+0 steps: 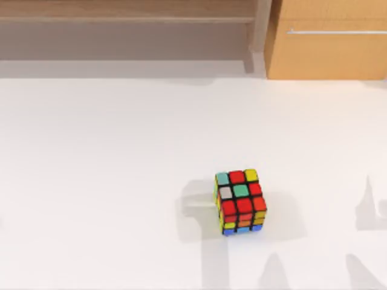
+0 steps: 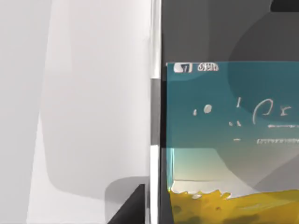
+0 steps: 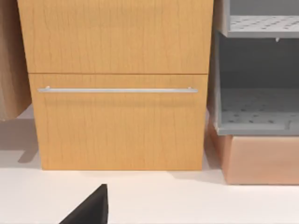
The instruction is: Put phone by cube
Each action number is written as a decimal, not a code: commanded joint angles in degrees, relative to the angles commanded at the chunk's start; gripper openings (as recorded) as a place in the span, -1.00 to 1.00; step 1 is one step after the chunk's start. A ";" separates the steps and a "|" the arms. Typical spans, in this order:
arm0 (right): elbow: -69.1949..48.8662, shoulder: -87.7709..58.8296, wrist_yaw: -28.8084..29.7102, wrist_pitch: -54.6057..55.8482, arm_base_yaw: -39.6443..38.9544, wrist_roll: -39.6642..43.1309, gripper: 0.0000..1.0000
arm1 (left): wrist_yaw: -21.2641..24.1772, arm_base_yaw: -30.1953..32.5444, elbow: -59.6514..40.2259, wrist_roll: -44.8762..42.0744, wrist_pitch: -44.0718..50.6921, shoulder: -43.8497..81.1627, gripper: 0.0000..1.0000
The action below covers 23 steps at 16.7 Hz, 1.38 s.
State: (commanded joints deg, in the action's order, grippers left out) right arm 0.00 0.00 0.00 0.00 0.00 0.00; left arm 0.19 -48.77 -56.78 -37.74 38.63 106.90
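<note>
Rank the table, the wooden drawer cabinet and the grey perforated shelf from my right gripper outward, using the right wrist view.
1. The table: directly under the right gripper.
2. The wooden drawer cabinet: standing on the table straight ahead.
3. The grey perforated shelf: beside the cabinet, on its right.
The left gripper is close up to the phone.

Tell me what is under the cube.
The cube sits flat on the white table, with its grey shadow spreading towards the top view's left. Nothing else shows beneath it; its bottom face and the patch it covers are hidden.
</note>
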 joint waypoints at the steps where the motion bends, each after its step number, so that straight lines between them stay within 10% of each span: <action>1: 0.00 0.00 0.00 0.00 0.00 0.00 1.00 | 0.00 0.00 0.00 0.00 0.00 0.00 -1.00; 23: 0.00 0.00 0.00 0.00 0.00 0.00 1.00 | 1.00 6.15 -6.03 6.28 7.41 -6.30 -1.00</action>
State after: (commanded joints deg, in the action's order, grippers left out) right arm 0.00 0.00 0.00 0.00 0.00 0.00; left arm 1.19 -42.62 -62.81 -31.46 46.04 100.60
